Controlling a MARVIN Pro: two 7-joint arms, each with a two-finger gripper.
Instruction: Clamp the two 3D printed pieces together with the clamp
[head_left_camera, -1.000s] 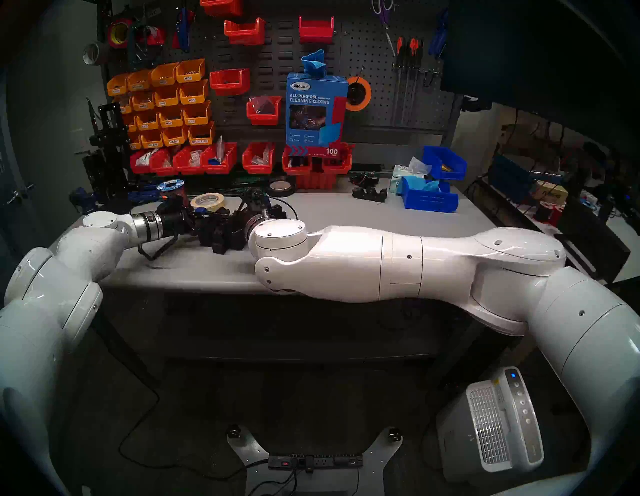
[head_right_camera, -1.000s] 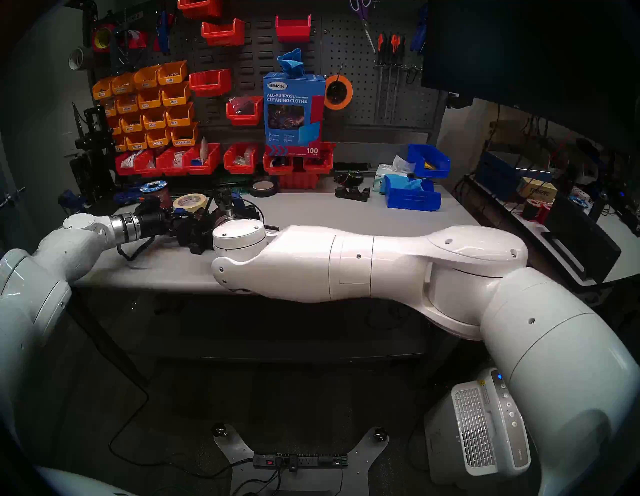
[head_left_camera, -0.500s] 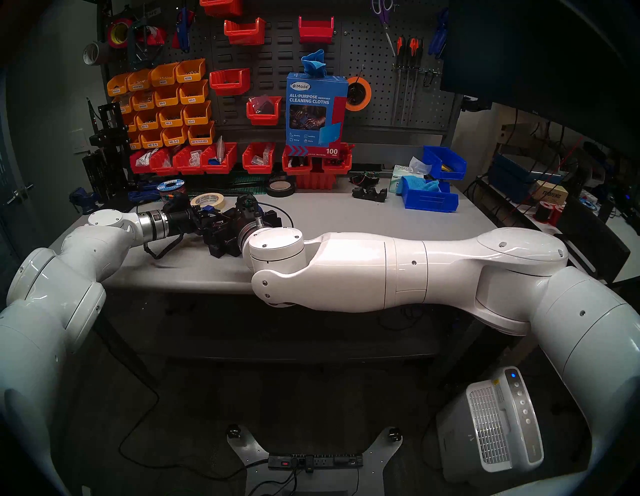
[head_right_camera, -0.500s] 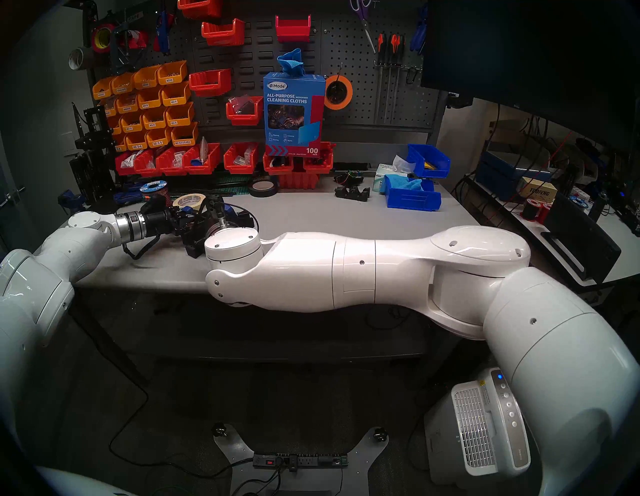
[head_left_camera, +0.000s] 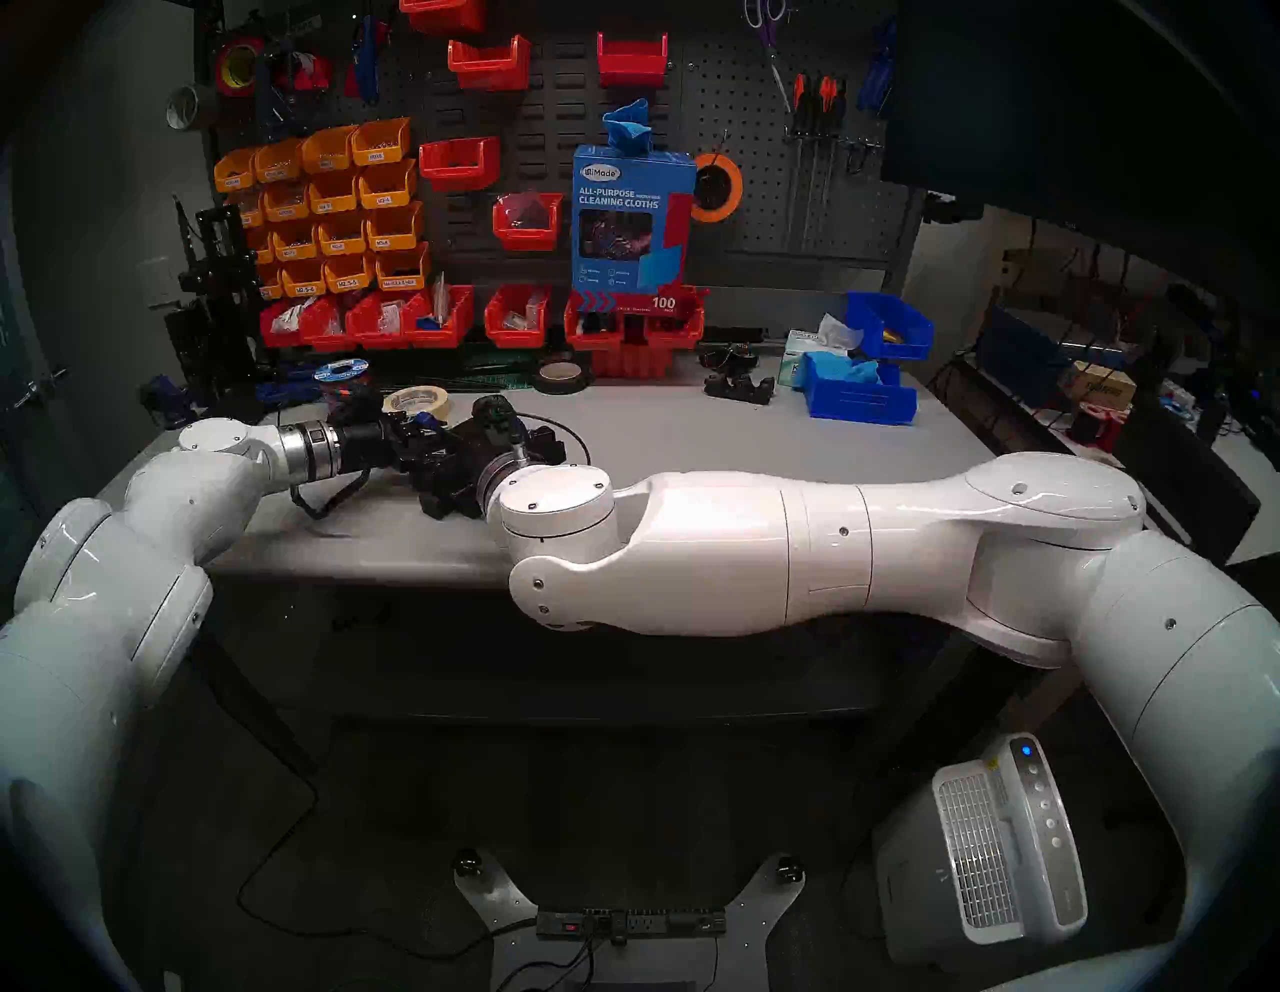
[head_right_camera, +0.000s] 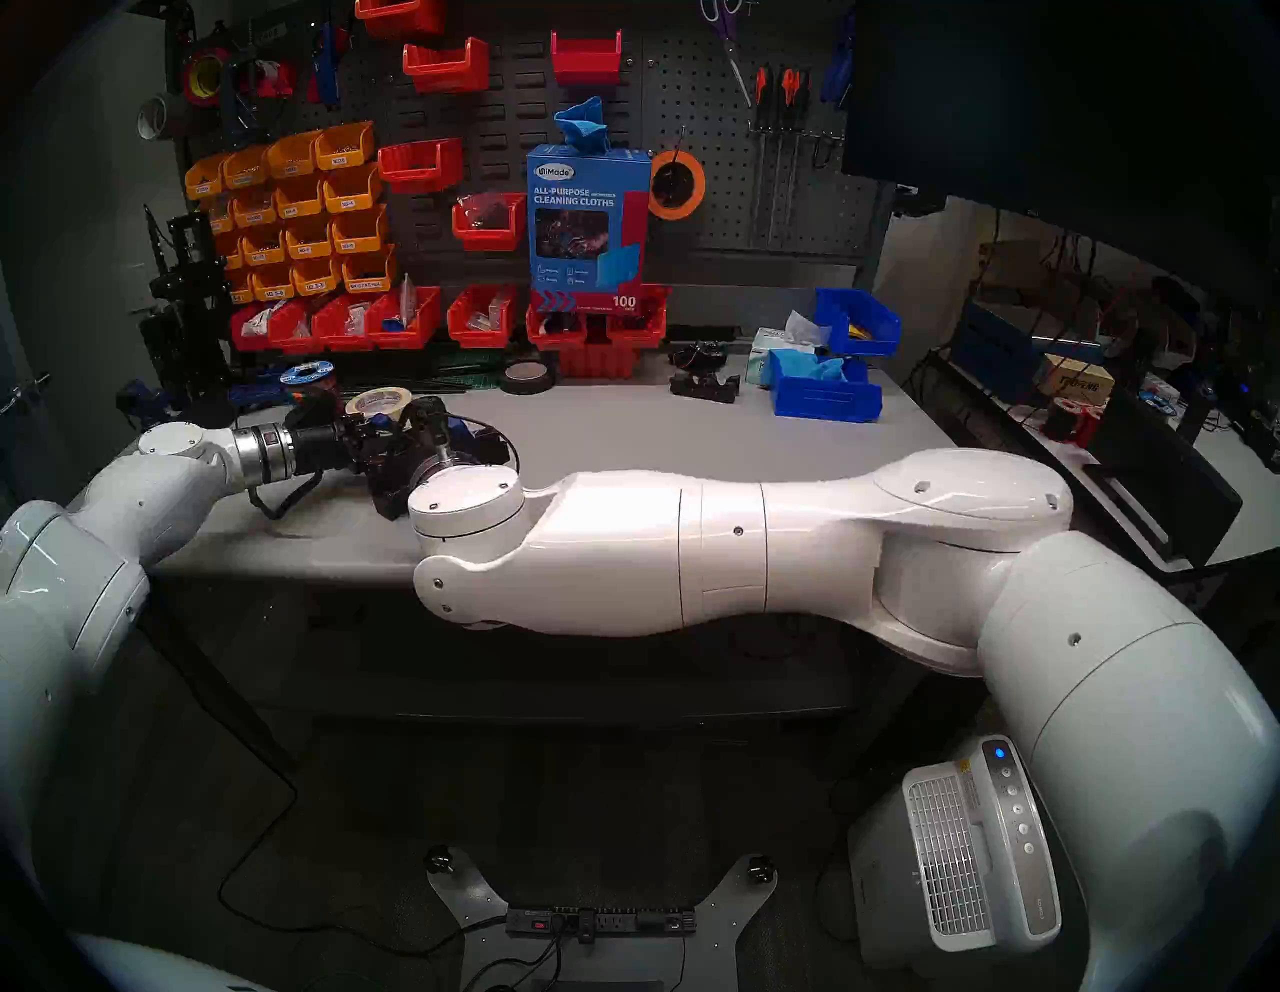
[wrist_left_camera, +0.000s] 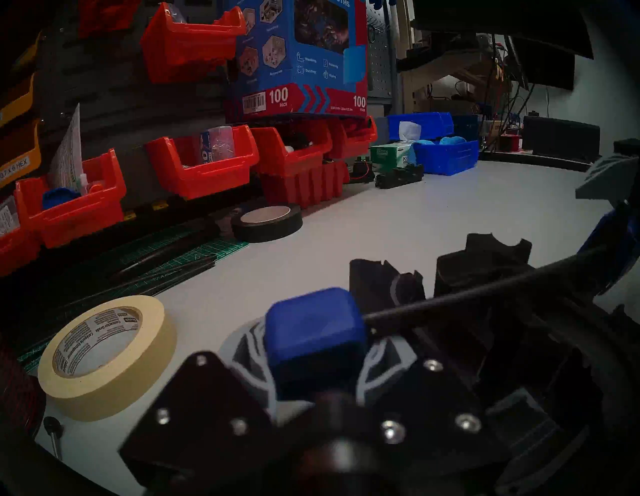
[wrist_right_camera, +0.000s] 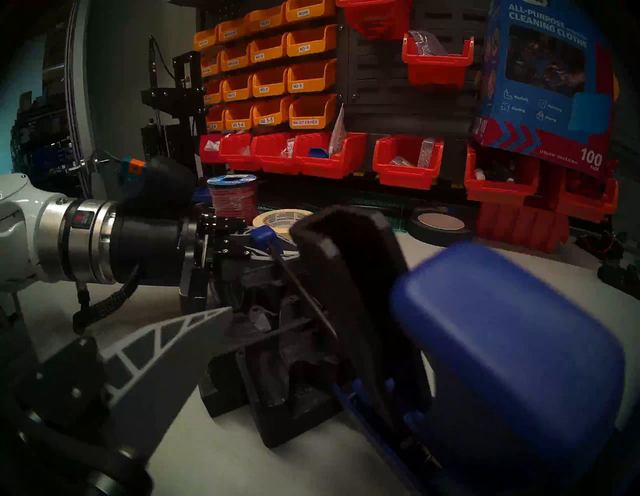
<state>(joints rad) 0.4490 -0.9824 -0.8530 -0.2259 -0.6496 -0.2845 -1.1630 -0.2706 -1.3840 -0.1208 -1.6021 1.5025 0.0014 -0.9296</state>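
Observation:
The clamp's blue end jaw (wrist_left_camera: 313, 341) sits between my left gripper's (wrist_left_camera: 313, 337) fingers (wrist_left_camera: 242, 350), which are shut on it. Its thin black bar (wrist_left_camera: 485, 282) runs right, over the two black printed pieces (wrist_left_camera: 384, 284) (wrist_left_camera: 485, 263) standing side by side on the table. In the right wrist view the bar (wrist_right_camera: 301, 287) crosses the pieces (wrist_right_camera: 277, 374) to the black trigger handle (wrist_right_camera: 346, 277) and blue body (wrist_right_camera: 502, 346). My right gripper (wrist_right_camera: 311, 311) is at that handle. One finger (wrist_right_camera: 166, 346) shows left of the handle with a gap; the other is hidden behind the blue body.
A masking tape roll (wrist_left_camera: 104, 356), a black tape roll (wrist_left_camera: 266, 221) and a red wire spool (wrist_right_camera: 232, 201) lie just behind. Red bins (wrist_left_camera: 201, 166) line the back. A low black cradle part (head_left_camera: 740, 389) and blue bins (head_left_camera: 859, 398) stand at the right. The table's front edge (head_left_camera: 388, 561) is near.
My left gripper has moved a little to the right with the end jaw. My right wrist has drawn back toward the table's front edge. The pieces have shifted slightly right.

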